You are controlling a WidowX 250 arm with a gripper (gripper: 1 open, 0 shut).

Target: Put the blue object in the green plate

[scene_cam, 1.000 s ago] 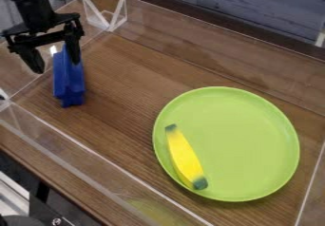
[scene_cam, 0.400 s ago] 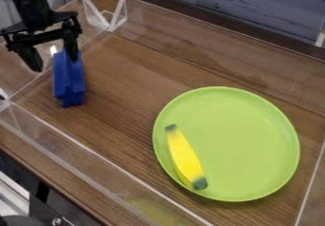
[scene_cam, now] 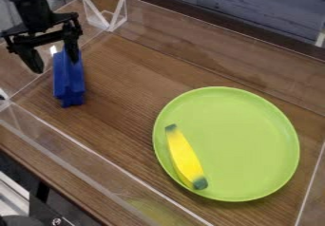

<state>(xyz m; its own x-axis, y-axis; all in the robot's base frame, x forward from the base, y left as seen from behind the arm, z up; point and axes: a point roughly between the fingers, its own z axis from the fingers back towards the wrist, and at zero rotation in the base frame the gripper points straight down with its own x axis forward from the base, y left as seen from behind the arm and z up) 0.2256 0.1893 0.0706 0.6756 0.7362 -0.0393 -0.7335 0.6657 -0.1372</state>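
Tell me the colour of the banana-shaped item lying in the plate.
Yellow with a dark tip; the banana-shaped item shows in the camera view.

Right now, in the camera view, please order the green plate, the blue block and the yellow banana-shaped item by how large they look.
1. Green plate, clearly the largest.
2. and 3. Blue block and yellow item look alike in length; the block stands on end, so I leave these two unranked.
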